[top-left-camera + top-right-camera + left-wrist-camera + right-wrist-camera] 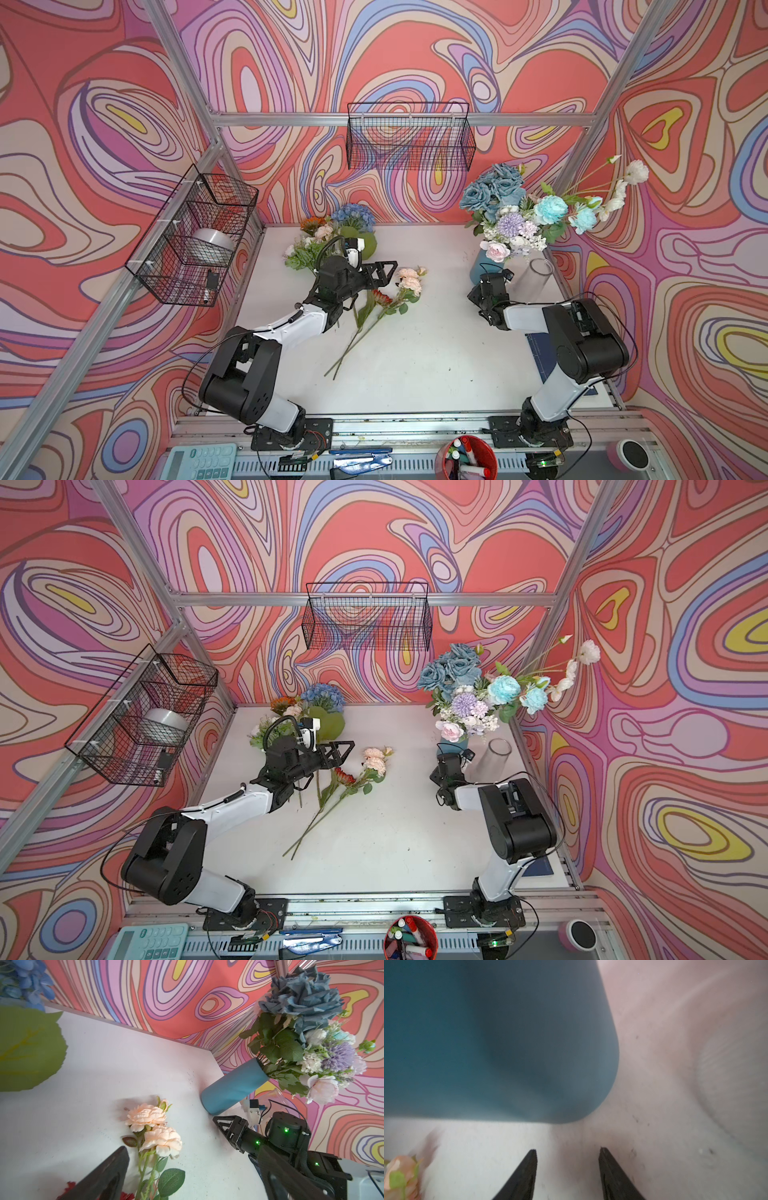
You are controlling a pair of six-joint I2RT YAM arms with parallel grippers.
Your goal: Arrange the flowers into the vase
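The blue vase [484,266] [234,1086] stands at the back right, holding a bouquet of flowers [511,220] in teal, lilac, white and pink. My right gripper [568,1152] sits low on the table just in front of the vase's base [488,1043], jaws apart with nothing between them. A peach rose stem [409,280] [153,1126] and a red daisy [380,297] lie mid-table. My left gripper [384,272] [197,1167] hovers wide open over the peach stem, not touching it. More flowers, a blue hydrangea [353,216] and an orange sunflower [311,224], are heaped at the back left.
A clear glass cylinder [536,278] stands right of the blue vase. Wire baskets hang on the left wall [191,237] and the back wall [409,137]. A red cup of markers [467,457] and a calculator [199,461] sit past the front rail.
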